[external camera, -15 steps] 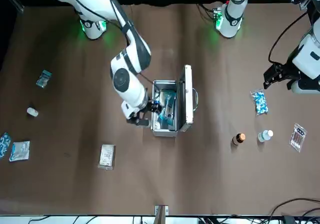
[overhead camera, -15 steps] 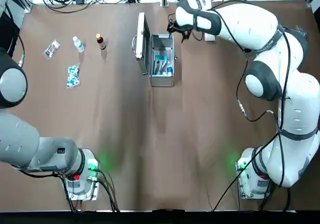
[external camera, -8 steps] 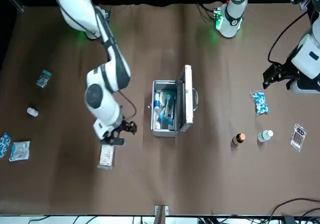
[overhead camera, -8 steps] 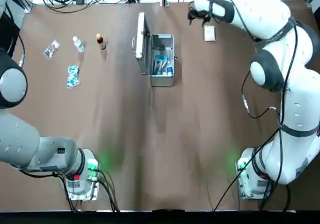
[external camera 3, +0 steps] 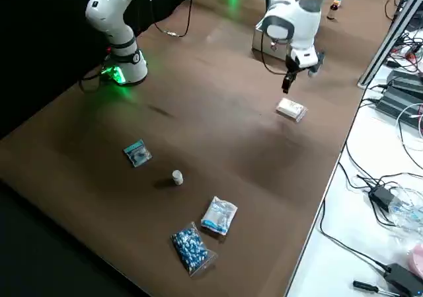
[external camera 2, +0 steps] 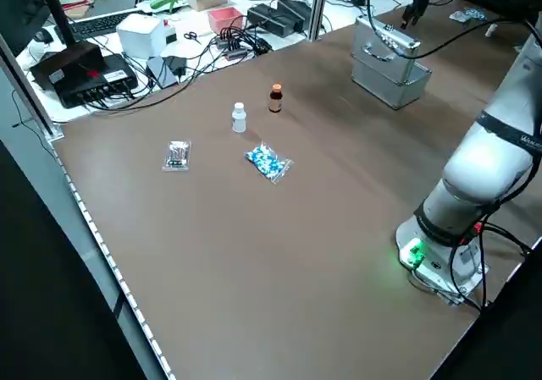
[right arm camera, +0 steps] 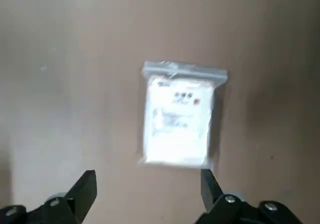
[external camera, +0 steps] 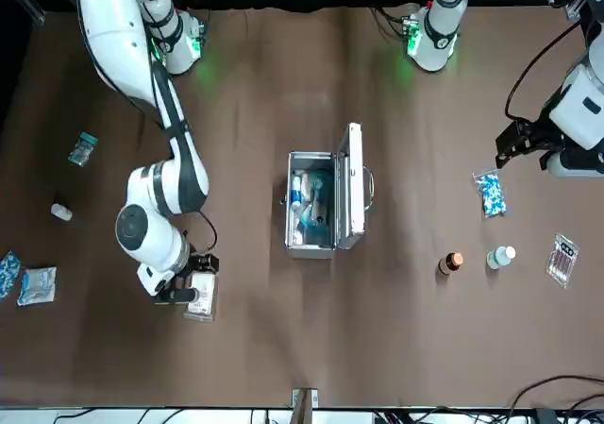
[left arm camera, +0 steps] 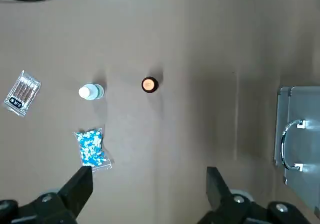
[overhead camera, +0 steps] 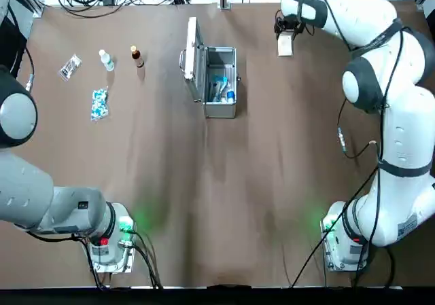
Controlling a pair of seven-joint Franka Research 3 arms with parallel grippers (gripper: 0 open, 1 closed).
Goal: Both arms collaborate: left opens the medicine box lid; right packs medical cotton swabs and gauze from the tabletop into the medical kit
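Gauze, a flat white rectangular packet in clear plastic (overhead camera: 285,45), lies in the top view on the brown counter (overhead camera: 251,203), well apart from the small silver metal medical kit (overhead camera: 220,111), on its right-arm side. The packet's long axis runs away from the robot's bases, nearly parallel to the kit's long walls. The right end effector (overhead camera: 289,26) is over its near end, and the silver lid (overhead camera: 192,57) stands open along the kit's left-arm side. A teal-and-white packet of medical cotton swabs (overhead camera: 218,87) lies inside the kit, beside a white bottle with a blue band (overhead camera: 230,96). In the front view, the right end effector partly hides the gauze, whose clear edge points away from the robot; I cannot tell whether they touch. The left end effector is over the counter at the robot's left, near a blue-speckled packet (external camera: 491,195). In the left side view, the blue-speckled packet lies near a small white bottle (external camera 2: 239,118) and a brown bottle (external camera 2: 275,98). In the right side view, the gauze lies flat below the right end effector. In the left wrist view, the left end effector (left arm camera: 150,186) is wide and holds nothing. In the right wrist view, the right end effector is wide too, its grip empty, with the gauze's sealed strip at the end farther from the fingers (right arm camera: 85,194).
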